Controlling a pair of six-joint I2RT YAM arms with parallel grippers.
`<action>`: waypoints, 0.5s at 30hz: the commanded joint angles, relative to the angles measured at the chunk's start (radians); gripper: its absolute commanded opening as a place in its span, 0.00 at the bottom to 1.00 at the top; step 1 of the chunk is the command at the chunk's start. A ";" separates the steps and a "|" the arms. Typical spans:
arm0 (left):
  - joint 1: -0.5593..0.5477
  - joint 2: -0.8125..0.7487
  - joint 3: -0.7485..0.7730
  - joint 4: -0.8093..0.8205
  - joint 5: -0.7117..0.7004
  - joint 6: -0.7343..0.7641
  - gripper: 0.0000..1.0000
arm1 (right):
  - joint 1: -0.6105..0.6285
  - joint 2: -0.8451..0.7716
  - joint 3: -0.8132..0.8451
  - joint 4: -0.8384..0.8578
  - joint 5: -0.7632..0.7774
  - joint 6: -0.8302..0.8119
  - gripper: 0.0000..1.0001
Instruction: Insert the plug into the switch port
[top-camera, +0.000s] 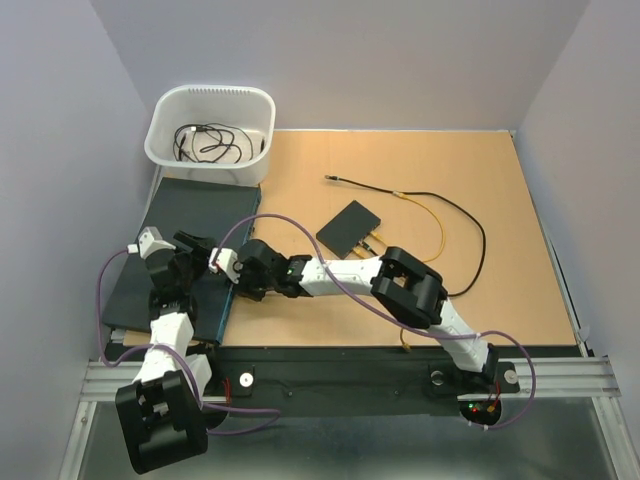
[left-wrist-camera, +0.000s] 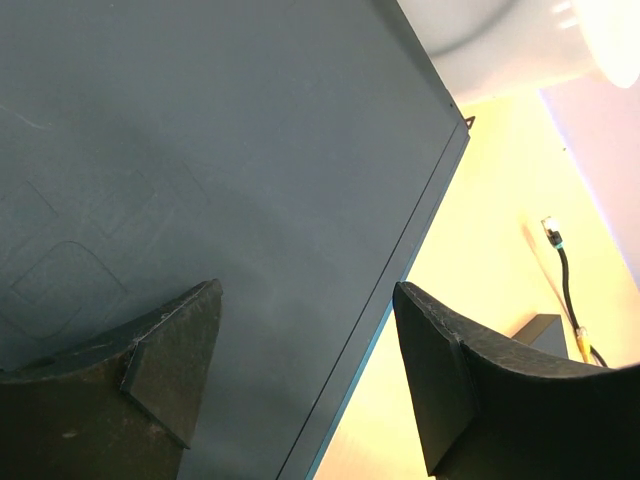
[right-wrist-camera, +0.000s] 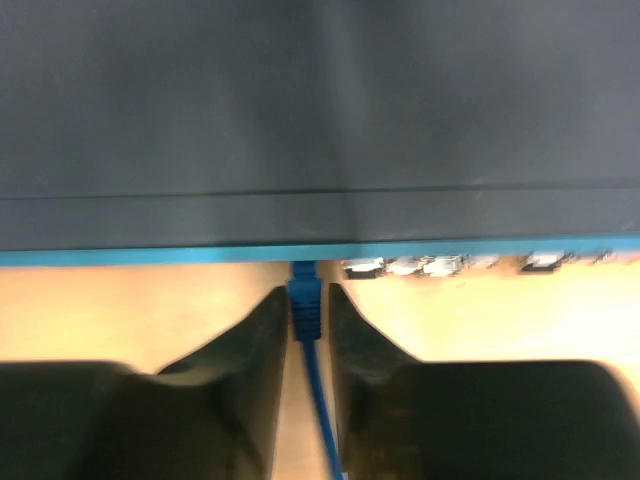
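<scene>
A blue plug (right-wrist-camera: 305, 300) on a blue cable is between the fingers of my right gripper (right-wrist-camera: 305, 298), which is opening to release it. The plug's front end meets the teal-trimmed long edge of a large, flat dark box (right-wrist-camera: 320, 120). A row of pale sockets (right-wrist-camera: 440, 265) runs along that edge just to the right; how deep the plug sits I cannot tell. In the top view the right gripper (top-camera: 246, 278) is at the right edge of this box (top-camera: 190, 215). My left gripper (left-wrist-camera: 307, 290) hangs open over the box's top (left-wrist-camera: 200, 150), holding nothing.
A small black box (top-camera: 348, 228) lies mid-table with a yellow cable (top-camera: 430, 212) and a black cable (top-camera: 478, 245) trailing from it. A white tub (top-camera: 160, 110) holding coiled black cable stands at the back left. Grey walls close the table in.
</scene>
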 joint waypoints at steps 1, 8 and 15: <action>-0.002 -0.011 -0.007 0.020 0.018 0.019 0.80 | -0.010 -0.102 -0.044 0.272 0.128 0.022 0.44; -0.004 -0.011 -0.005 0.019 0.009 0.016 0.80 | -0.001 -0.226 -0.235 0.263 0.244 -0.007 0.59; -0.002 -0.031 0.008 -0.003 -0.005 0.018 0.79 | 0.002 -0.452 -0.436 0.254 0.359 -0.007 0.70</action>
